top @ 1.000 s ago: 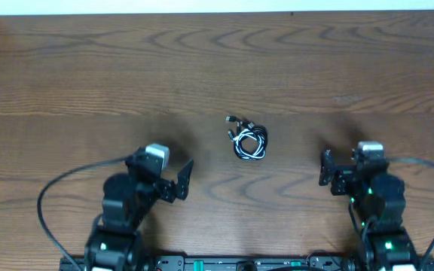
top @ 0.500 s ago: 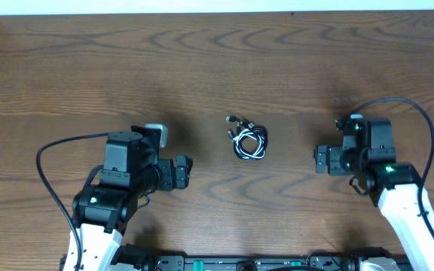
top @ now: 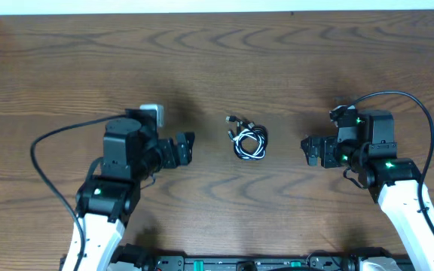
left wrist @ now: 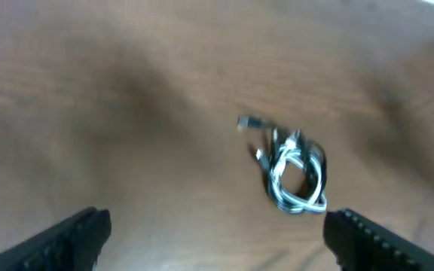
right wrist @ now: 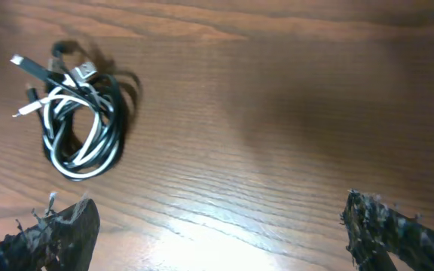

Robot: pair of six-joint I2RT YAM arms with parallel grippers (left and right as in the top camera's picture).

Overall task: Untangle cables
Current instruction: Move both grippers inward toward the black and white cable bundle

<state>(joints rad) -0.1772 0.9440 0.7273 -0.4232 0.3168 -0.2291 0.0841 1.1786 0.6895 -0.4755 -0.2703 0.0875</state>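
A dark wood-grain tabletop (top: 217, 68) carries the cables (top: 249, 141), one white and one black, coiled together in a small knot near its middle. The left hand (top: 184, 148) and right hand (top: 310, 151) flank the knot, each apart from it, jaws spread wide and holding nothing.

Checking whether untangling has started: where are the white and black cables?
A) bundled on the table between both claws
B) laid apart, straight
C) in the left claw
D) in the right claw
A: the cables lie coiled together on the table, clear of the open left claw and right claw.
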